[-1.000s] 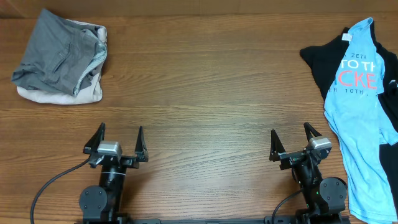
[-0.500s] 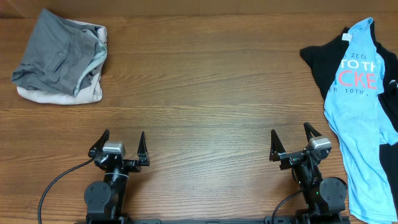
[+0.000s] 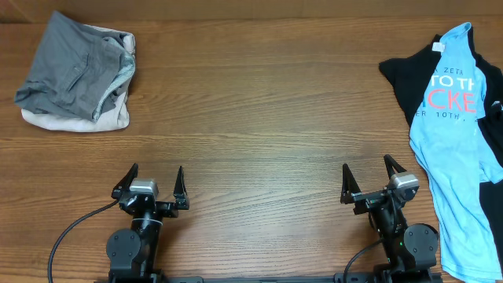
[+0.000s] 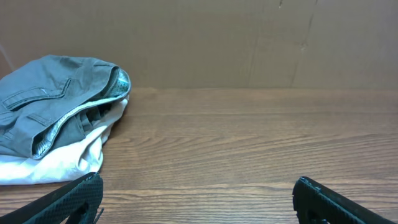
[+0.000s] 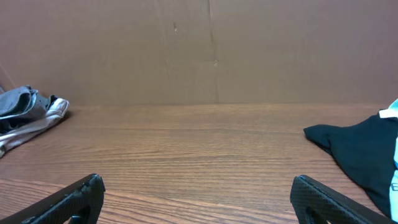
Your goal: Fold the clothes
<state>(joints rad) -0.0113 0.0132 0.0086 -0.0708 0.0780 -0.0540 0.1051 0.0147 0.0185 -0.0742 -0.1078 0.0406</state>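
1. The clothes lie in two groups at opposite ends of the bench (image 3: pixel 259 102): a bundle at the far left corner and a spread along the right edge.
2. In the left bundle, dark grey shorts (image 3: pixel 71 67) are crumpled on top of beige shorts (image 3: pixel 86 122). Pale lining shows at the grey pair's open waistband. The left wrist view shows the grey cloth heaped over the paler fabric.
3. On the right, a light blue T-shirt (image 3: pixel 460 141) with red lettering lies lengthwise over a black garment (image 3: pixel 401 79). The black garment pokes out on the T-shirt's left side. Both run past the frame's right edge.
4. The left arm is folded back low at the near edge, left of centre. Its left tool (image 3: pixel 156 170) points toward the far edge.
5. The left tool's fingers (image 4: pixel 71 199) are spread wide with nothing between them; only bare wood shows in the gap.
6. The right arm sits in a matching tucked pose at the near edge, right of centre. Its right tool (image 3: pixel 365 165) also aims at the far edge.
7. The right tool's fingers (image 5: pixel 68 202) are equally wide apart and hold nothing.
8. The left tool is well apart from the bundle. The right tool is nearer the T-shirt, just to that garment's left, and does not touch it.
9. A black cable (image 3: pixel 67 236) curves from the left tool toward the near edge.
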